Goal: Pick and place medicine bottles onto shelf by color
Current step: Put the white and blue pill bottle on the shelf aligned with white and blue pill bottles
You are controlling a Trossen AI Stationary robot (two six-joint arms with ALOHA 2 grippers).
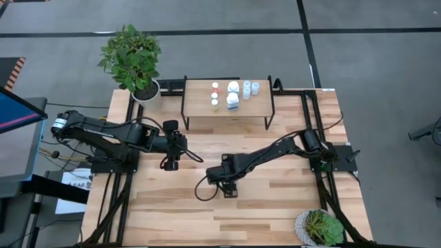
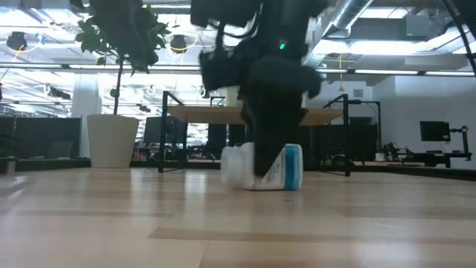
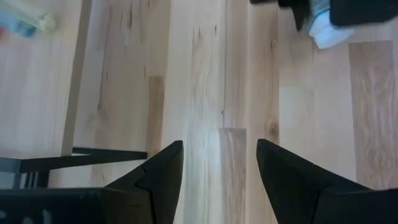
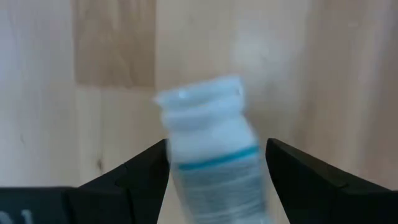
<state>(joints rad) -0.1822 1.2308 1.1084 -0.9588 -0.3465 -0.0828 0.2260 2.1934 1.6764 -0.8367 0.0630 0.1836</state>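
Right gripper (image 4: 217, 180) down at tabletop, fingers spread around lying bottle (image 4: 214, 149); left gripper (image 3: 219, 171) hovers, spread, empty.

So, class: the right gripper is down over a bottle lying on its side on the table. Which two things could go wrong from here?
1. The bottle lies on its side between the right gripper's open fingers; being round, it could roll or slip as they close.
2. The shelf already holds several small bottles standing close together, so setting this one down could topple them.
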